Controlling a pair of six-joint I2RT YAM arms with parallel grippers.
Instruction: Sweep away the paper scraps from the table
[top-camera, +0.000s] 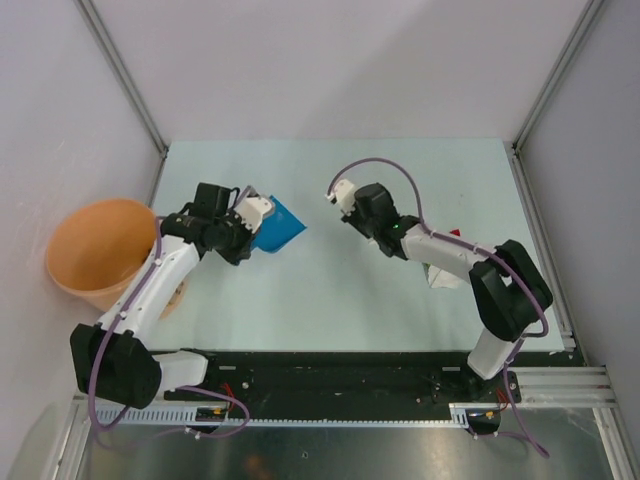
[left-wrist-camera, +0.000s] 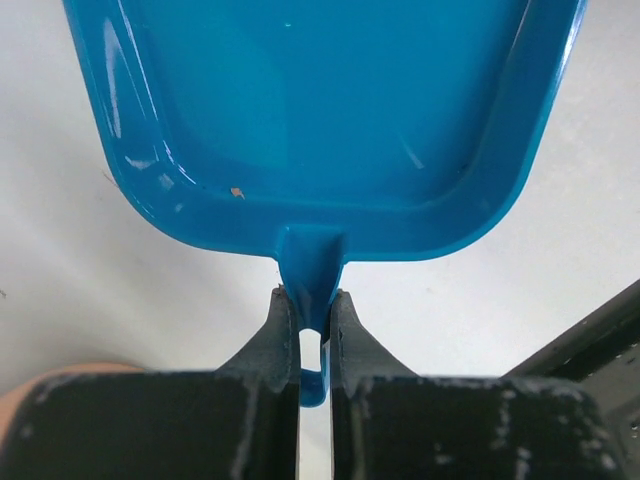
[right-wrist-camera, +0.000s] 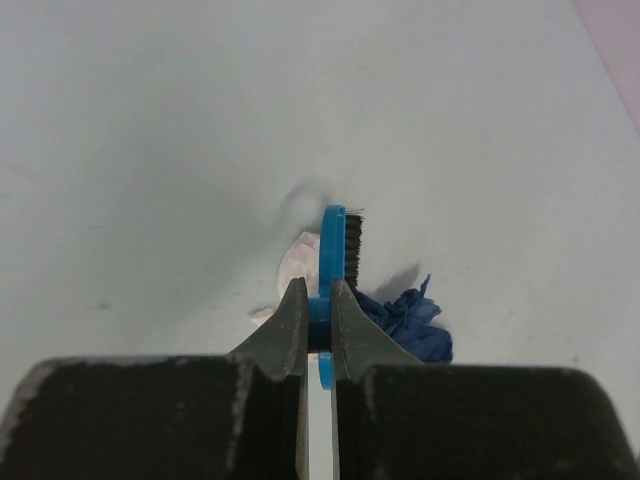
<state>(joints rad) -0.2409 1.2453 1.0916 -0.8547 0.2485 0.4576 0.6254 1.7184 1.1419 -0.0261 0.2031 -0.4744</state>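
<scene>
My left gripper (top-camera: 248, 214) (left-wrist-camera: 315, 308) is shut on the handle of the blue dustpan (top-camera: 279, 229) (left-wrist-camera: 330, 120), held over the left part of the table (top-camera: 420, 170). The pan holds only a tiny speck. My right gripper (top-camera: 347, 203) (right-wrist-camera: 318, 300) is shut on the small blue hand brush (right-wrist-camera: 335, 248), bristles to the right, held above the table. A dark blue paper scrap (right-wrist-camera: 412, 322) lies right of the brush and a pale pinkish-white scrap (right-wrist-camera: 298, 262) left of it. A white scrap (top-camera: 438, 276) and a red one (top-camera: 456, 233) lie partly hidden by the right arm.
An orange bucket (top-camera: 98, 250) stands off the table's left edge beside the left arm. Grey walls and metal rails frame the table. The black rail strip (top-camera: 340, 375) runs along the near edge.
</scene>
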